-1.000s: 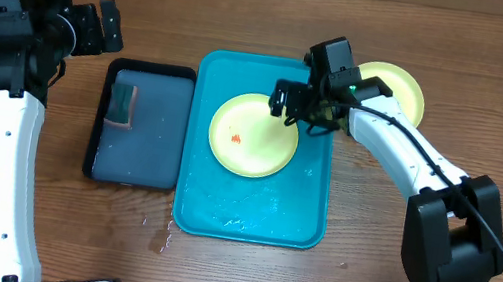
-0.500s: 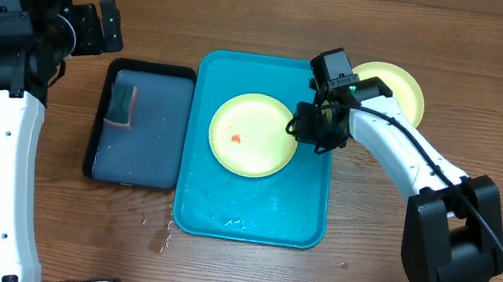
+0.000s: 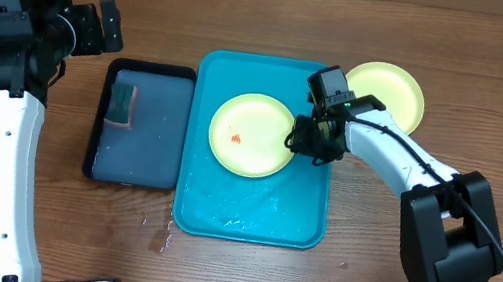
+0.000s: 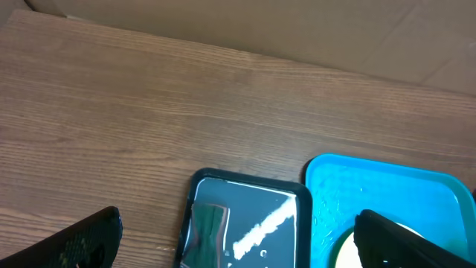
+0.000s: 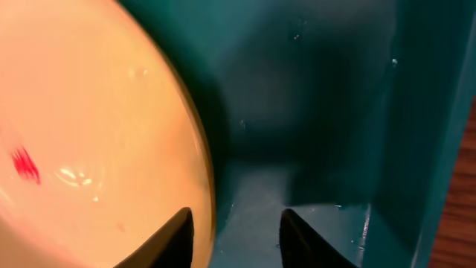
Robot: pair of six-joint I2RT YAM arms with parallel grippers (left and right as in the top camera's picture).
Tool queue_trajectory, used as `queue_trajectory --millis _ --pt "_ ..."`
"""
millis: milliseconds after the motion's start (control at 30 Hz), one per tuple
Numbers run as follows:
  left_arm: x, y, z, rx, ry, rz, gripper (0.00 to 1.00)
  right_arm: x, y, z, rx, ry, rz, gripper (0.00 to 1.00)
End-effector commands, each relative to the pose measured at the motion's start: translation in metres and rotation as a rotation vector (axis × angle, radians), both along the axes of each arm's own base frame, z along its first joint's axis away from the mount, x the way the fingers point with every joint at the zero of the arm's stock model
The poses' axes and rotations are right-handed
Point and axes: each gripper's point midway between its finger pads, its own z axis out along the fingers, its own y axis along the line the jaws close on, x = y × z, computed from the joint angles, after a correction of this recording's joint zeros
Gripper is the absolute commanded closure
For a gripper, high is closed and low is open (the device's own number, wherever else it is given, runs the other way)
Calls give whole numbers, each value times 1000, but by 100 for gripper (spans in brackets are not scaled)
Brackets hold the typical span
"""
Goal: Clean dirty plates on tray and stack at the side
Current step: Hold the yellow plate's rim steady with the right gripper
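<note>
At the wooden worktop's [image 3: 252, 10] left end, the left claw [image 3: 99, 28] gapes wide and empty. Next lies a dark navy tray [image 3: 141, 169], then the large teal plastic tray [image 3: 250, 217] carrying a red-smeared pale yellow-green round plate [image 3: 246, 145]. The right claw [image 5: 234, 227] straddles its right rim, part-open, one finger clear. Another yellow-green plate [image 3: 392, 87] lies beyond.

the large bright teal rectangular plastic tray [image 3: 250, 212] lies mid-table on the brown wooden table [image 3: 250, 19]. in its far half rests a pale yellow-green round plastic plate [image 3: 246, 140], with a small red-orange smear [image 3: 235, 140] near the plate's middle. a second pale yellow-green round plastic plate [image 3: 396, 88] lies on the table just beside the tray's far right corner. a smaller dark navy-black rectangular tray [image 3: 137, 158] lies just left of the teal tray, long sides parallel. in its far left corner lies a small green rectangular sponge [image 3: 122, 104].
</note>
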Motion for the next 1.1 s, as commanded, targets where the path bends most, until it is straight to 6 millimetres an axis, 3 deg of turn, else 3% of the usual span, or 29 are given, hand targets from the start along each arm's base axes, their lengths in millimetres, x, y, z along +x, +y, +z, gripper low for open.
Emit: queue_trajectory --millis 0,300,633,833,900,1067 --pt "2 -3 0 -17 -2 0 0 3 2 6 6 -27 -9 69" --pt "2 -3 0 -18 -2 1 0 7 4 8 15 -44 -10 82" --pt "2 -3 0 -18 -2 0 0 6 3 6 13 -40 -10 83" --pt "2 -3 0 -18 -2 1 0 3 2 -5 18 -51 -10 83" --pt "2 -3 0 -18 -2 1 0 3 2 -7 18 -51 -10 89" --pt "2 -3 0 -17 -2 1 0 3 2 -6 19 -53 -9 89"
